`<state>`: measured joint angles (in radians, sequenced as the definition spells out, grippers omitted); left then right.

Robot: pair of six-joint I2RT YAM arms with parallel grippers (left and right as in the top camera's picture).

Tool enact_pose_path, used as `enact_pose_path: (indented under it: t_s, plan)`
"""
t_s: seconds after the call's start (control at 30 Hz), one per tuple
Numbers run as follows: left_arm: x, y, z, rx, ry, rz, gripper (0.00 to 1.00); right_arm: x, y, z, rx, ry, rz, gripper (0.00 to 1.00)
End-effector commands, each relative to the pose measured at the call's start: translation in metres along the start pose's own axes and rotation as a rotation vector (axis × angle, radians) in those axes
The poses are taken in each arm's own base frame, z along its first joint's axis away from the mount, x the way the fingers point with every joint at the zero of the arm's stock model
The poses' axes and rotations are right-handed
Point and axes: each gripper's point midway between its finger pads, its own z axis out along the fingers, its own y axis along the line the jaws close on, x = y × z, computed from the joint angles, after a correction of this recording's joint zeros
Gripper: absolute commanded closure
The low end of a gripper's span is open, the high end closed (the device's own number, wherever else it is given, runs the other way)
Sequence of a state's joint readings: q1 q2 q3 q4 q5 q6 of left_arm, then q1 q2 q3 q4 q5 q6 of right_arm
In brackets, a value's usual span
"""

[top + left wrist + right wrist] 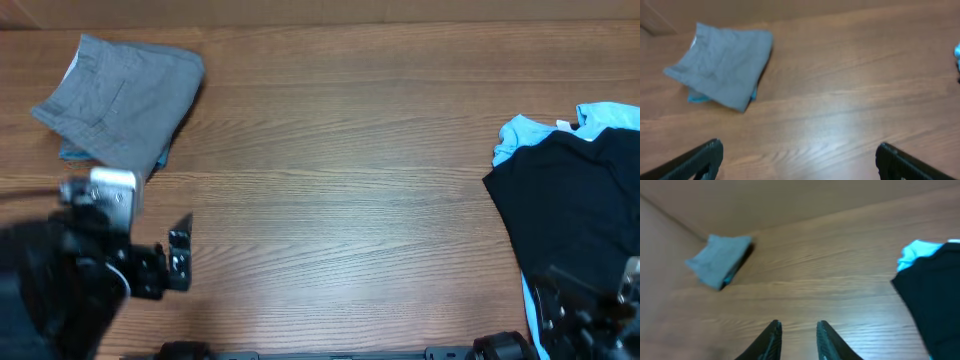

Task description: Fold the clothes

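A: Status, quick. Left end effector (800,162)?

B: Fingers wide apart, nothing btwn them, hovering over bare surface (350,200) at front-left. Right end effector (797,332): narrow gap, also empty, at front-right over the near end of the black shirt (585,210).

A: And the clothes?

B: Grey piece (125,100) sits back-left on the surface, already folded into a compact stack w/ a bit of blue peeking out under it. It's near the left arm but not touching it, and well apart from the right. The black shirt is loose and spread out on the right side. It lies over a light-blue piece (522,132) that shows at its back corner and along its left edge.

A: So, progress?

B: I'd say 1 item done, poss. 2 if the blue under the grey is a separate one; can't tell. Right pile not yet folded, so at least 2 items left. Prob. under halfway.
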<state>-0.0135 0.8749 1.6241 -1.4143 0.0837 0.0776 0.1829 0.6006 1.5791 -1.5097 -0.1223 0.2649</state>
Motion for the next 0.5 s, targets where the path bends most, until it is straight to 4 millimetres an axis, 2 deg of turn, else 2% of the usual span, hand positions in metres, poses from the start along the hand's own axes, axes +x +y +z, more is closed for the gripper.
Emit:
enact_pose_path:
  t_s: [0.0, 0.1, 0.2, 0.23, 0.27, 0.3, 0.47]
  plan:
    - [0.04, 0.003, 0.045, -0.011, 0.052, -0.048, 0.0, 0.008, -0.022, 0.039, 0.095, 0.047, 0.007, 0.74]
    - [0.066, 0.013, 0.089, -0.064, 0.066, -0.103, 0.0, 0.018, -0.034, 0.092, 0.103, 0.071, 0.012, 0.69]
    - [0.084, 0.015, 0.121, -0.071, 0.097, -0.149, 0.0, 0.023, -0.043, 0.137, 0.093, 0.042, 0.027, 0.61]
    - [0.089, 0.016, 0.13, -0.073, 0.108, -0.154, 0.0, 0.022, -0.044, 0.147, 0.087, 0.026, 0.025, 0.51]
    - [0.092, 0.017, 0.136, -0.078, 0.115, -0.154, 0.0, 0.02, -0.045, 0.157, 0.081, 0.007, 0.023, 0.28]
    - [0.096, 0.017, 0.143, -0.079, 0.129, -0.155, 0.0, 0.017, -0.045, 0.164, 0.074, -0.014, 0.02, 0.0]
    - [0.108, 0.017, 0.157, -0.077, 0.202, -0.156, 0.0, 0.006, -0.044, 0.181, 0.062, -0.047, 0.016, 0.0]
